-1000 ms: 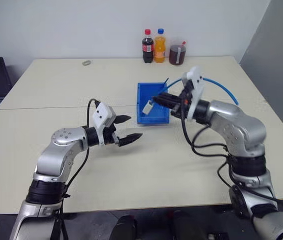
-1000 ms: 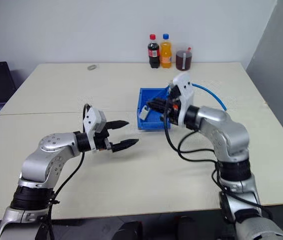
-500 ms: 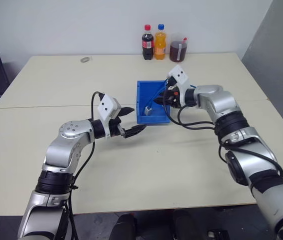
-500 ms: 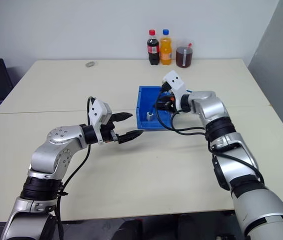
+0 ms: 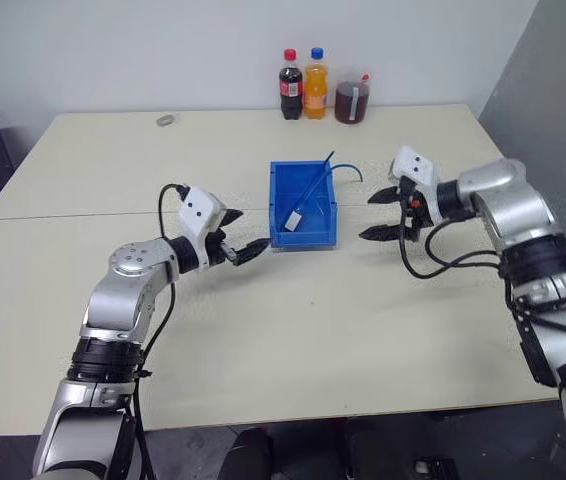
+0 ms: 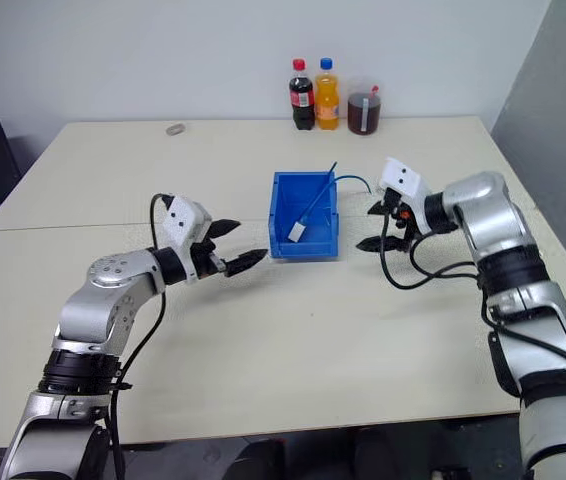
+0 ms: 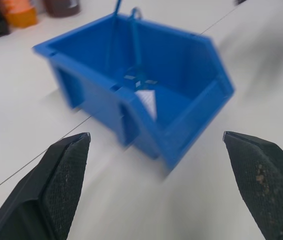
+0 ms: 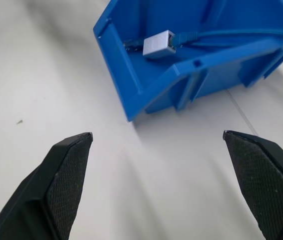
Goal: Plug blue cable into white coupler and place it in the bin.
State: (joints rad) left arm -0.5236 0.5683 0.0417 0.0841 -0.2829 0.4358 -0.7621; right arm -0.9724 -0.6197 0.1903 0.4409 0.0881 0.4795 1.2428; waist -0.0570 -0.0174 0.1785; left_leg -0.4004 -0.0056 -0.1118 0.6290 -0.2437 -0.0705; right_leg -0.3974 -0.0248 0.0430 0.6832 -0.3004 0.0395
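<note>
Right claw (image 5: 381, 213) had let go and pulled back right of the bin (image 5: 275, 205), now wide open, empty. Cable (image 5: 315, 185) with coupler (image 5: 291, 221) lay inside. Left claw (image 5: 246, 243) open, empty. Task looked done.

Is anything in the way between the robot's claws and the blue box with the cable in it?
No. Only bare table lies between the open left gripper, the open right gripper and the bin. The blue cable and white coupler sit inside.
</note>
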